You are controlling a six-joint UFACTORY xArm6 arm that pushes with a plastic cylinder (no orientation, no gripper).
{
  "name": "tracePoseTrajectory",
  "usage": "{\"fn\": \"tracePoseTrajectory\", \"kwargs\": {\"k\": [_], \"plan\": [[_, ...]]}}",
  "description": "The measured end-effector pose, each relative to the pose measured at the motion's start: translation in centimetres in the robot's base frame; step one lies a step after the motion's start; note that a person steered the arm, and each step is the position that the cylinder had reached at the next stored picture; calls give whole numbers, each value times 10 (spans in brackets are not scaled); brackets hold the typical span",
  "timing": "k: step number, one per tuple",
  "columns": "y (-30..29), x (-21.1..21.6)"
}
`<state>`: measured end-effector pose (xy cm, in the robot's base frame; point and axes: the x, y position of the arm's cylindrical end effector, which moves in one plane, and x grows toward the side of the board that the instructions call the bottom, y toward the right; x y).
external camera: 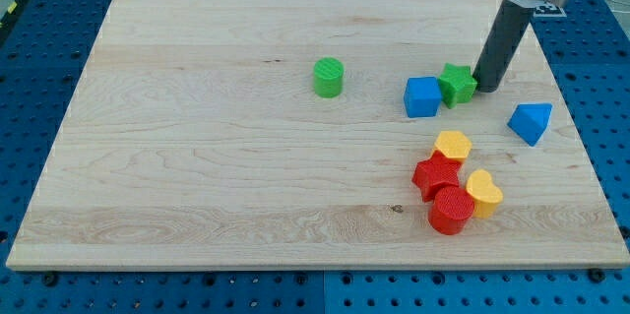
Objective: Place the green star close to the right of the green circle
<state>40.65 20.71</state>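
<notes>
The green star (457,84) lies right of the board's middle, touching the blue cube (422,96) on its left. The green circle (329,77), a short cylinder, stands alone further to the view's left, well apart from the star. My tip (487,87) is at the lower end of the dark rod, right against the star's right side.
A blue triangle (531,121) lies at the view's right. Below the star sits a cluster: a yellow hexagon (453,145), a red star (436,175), a red cylinder (452,210) and a yellow heart (483,194). The wooden board (197,157) rests on a blue perforated table.
</notes>
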Motion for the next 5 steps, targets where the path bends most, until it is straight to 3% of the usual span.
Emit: {"fn": "tracePoseTrajectory", "kwargs": {"k": [4, 5], "plan": [[3, 0], [3, -19]]}}
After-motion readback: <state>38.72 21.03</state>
